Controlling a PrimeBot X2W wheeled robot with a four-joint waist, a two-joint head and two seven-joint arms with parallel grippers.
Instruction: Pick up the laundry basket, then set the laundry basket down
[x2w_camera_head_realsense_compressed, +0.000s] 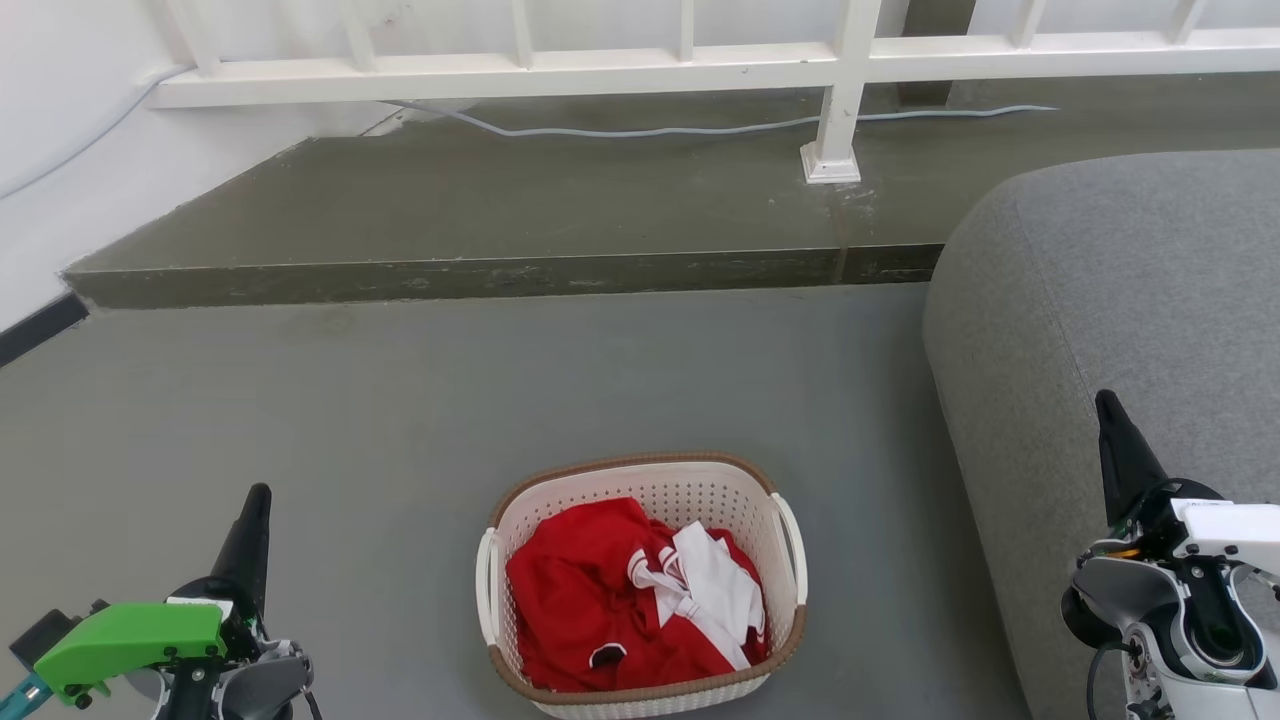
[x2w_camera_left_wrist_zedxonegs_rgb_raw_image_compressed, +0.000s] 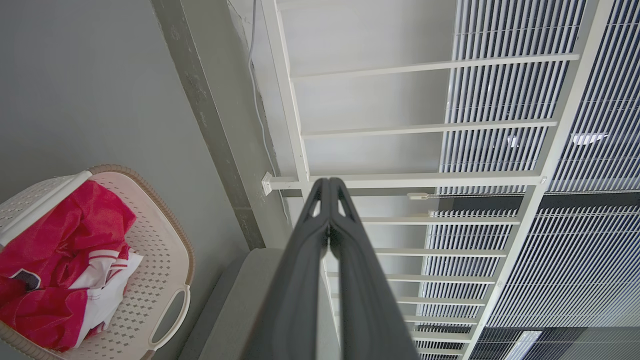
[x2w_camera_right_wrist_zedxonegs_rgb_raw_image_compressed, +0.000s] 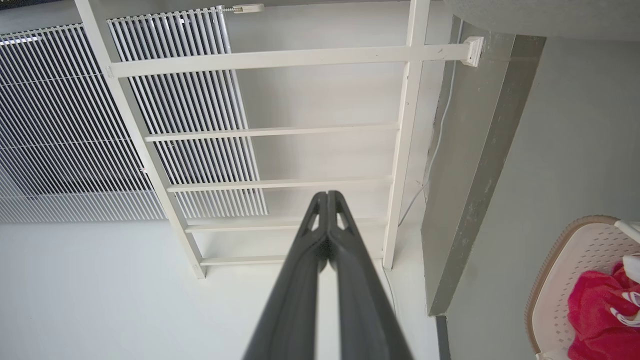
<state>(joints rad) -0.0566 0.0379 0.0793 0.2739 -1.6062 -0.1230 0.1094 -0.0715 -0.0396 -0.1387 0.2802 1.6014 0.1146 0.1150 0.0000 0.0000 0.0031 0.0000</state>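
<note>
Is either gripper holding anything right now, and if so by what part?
Nothing held. The left gripper and right gripper are both shut and empty, apart from the laundry basket.

Object: laundry basket (x2w_camera_head_realsense_compressed: 660, 492), rounded-rectangular, with cream-white perforated plastic walls.
Trim: a brown woven-look band runs round the top rim.
Handles: two white loops, one on each side just under the rim.
Pose: upright and level, open mouth facing up.
Place: on the grey floor (x2w_camera_head_realsense_compressed: 400, 400), low in the middle of the head view, near the grey sofa (x2w_camera_head_realsense_compressed: 1100, 300) on its right but apart from it.
Contents: crumpled red and white clothing (x2w_camera_head_realsense_compressed: 600, 600), lying below the rim.
</note>
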